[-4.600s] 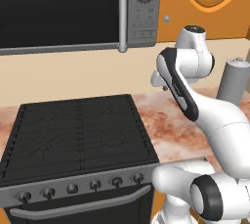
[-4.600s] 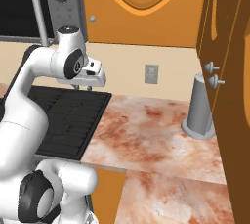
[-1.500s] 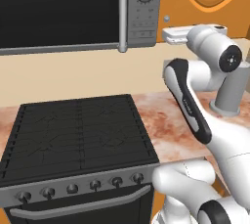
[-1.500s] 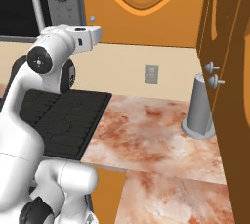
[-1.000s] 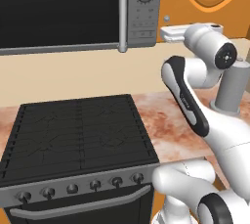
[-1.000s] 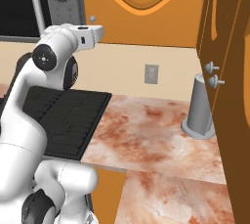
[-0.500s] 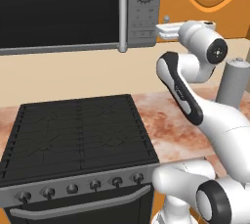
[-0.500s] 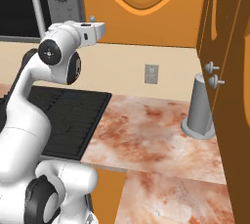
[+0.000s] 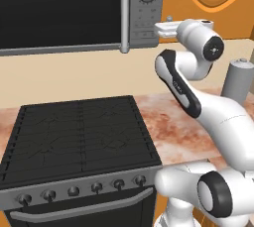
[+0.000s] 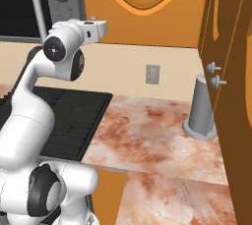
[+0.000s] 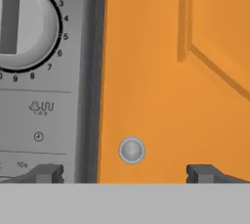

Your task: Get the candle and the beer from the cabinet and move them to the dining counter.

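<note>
While its jaws gape wide, the gripper (image 11: pixel 124 171) faces the cabinet's (image 11: pixel 166 81) smooth orange door and round grey knob (image 11: pixel 131 150).

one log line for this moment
phase: reach | gripper: open, empty, facing knob | cabinet: door shut | microwave beside it

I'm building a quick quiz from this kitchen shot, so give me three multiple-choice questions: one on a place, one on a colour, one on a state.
1. Where does the tall grey cylinder canister stand?
A. marbled stone counter
B. black stovetop
C. inside the microwave

2. What colour is the small round door knob?
A. red
B. black
C. grey

3. How is the orange arched-panel wooden cabinet door?
A. closed
B. wide open
C. missing

Answers: 1 A, it rests on the marbled counter. 2 C, grey against orange in the hand view. 3 A, the door sits flat, with the open gripper before it.
</note>
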